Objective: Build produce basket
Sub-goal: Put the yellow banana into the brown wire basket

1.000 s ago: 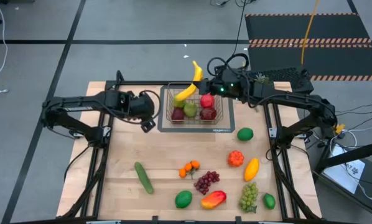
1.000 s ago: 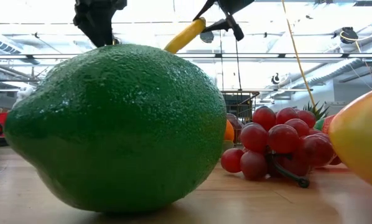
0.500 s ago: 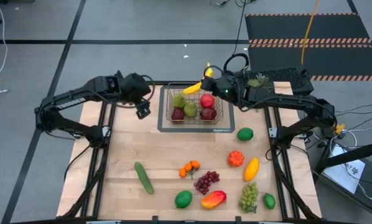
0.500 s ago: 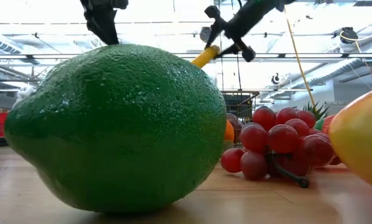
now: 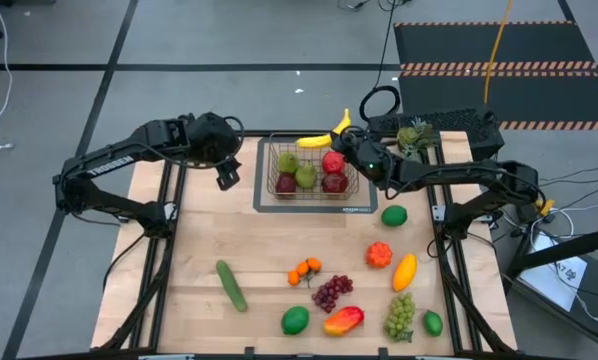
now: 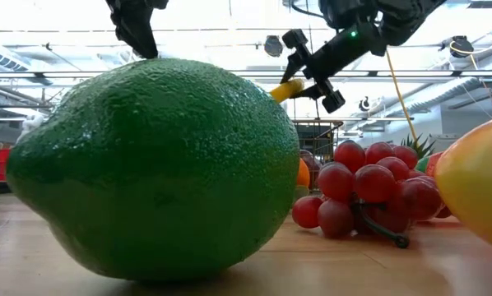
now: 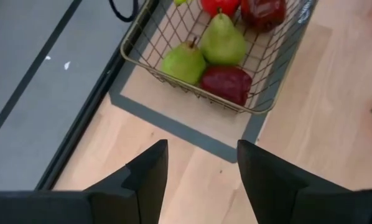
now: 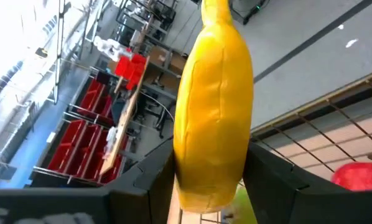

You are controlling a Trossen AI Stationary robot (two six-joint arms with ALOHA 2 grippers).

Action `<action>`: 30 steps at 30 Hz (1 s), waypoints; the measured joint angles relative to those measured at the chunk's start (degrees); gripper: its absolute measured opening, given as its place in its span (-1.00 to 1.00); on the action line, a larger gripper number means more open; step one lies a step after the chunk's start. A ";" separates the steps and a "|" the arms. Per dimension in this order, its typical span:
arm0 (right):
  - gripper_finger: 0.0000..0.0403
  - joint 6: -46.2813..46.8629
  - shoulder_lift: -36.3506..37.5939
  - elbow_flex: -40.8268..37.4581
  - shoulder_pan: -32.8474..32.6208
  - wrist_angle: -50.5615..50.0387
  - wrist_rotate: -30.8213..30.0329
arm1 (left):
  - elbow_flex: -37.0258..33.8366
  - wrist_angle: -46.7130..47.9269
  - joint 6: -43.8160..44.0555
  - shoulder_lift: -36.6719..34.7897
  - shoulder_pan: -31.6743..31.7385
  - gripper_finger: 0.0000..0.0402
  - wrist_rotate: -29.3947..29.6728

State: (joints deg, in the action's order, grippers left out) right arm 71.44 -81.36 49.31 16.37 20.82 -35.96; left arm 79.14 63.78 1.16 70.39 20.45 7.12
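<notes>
I've got the banana (image 5: 328,134) clamped in my right gripper (image 5: 351,141), up in the air over the far right corner of the basket (image 5: 312,192). In the right wrist view the two dark fingers (image 8: 153,171) pinch it on either side of its thick middle. From above, its long axis runs roughly along the basket's far rim, one tip poking out past the back of the table, the other reaching inward over the wire. So the drop spot lies toward me and a touch left of the fingers, and down.

The basket already holds two pears (image 7: 221,41), a dark red apple (image 7: 227,83) and more red fruit, so I judge the banana has to lie across the top of that pile, lengthwise with the basket, or a tip will hang over the rim.

My left gripper (image 5: 226,172) hovers just off the basket's left side, fingers (image 7: 145,169) apart and holding nothing, looking down at the near left corner. The right arm is the one for this placement; the left only needs to keep clear.

Most of the other fruit, cucumber (image 5: 231,285) included, waits on the near half of the table (image 5: 194,240), well apart from both arms.
</notes>
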 joint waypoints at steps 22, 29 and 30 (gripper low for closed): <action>-0.20 -21.32 -0.44 -0.34 -0.43 -1.81 0.19 | 0.00 -4.23 0.59 0.07 0.00 -0.05 -1.54; -0.20 -36.01 -0.44 -0.34 1.48 -0.21 8.32 | 0.00 -4.12 1.08 0.07 0.00 -0.05 -1.52; -0.20 -38.08 -0.44 -0.34 2.03 0.39 10.70 | 0.00 -4.12 1.03 0.08 0.00 -0.05 -1.53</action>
State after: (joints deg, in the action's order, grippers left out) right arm 33.36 -81.80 48.97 18.41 21.21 -25.26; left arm 79.14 59.66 2.19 70.47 20.45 5.59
